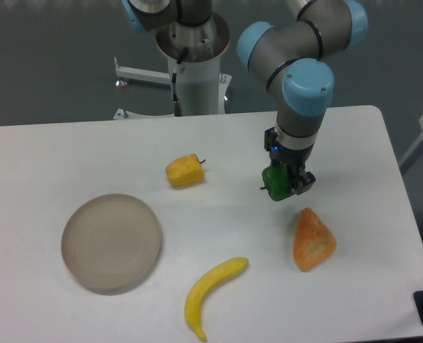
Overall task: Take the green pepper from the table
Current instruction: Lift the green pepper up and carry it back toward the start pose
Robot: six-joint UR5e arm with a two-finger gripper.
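The green pepper point(274, 183) is a small glossy dark-green pepper held between the fingers of my gripper point(286, 184). The gripper is shut on it, at the right middle of the white table point(233, 236). The pepper's right side is hidden by the fingers. I cannot tell whether the pepper rests on the table or hangs just above it.
A yellow-orange pepper point(184, 171) lies left of the gripper. An orange wedge-shaped object point(312, 240) lies just below the gripper. A banana point(210, 294) lies near the front edge. A round grey-beige plate point(111, 241) sits at the left. The robot base point(193, 64) stands at the back.
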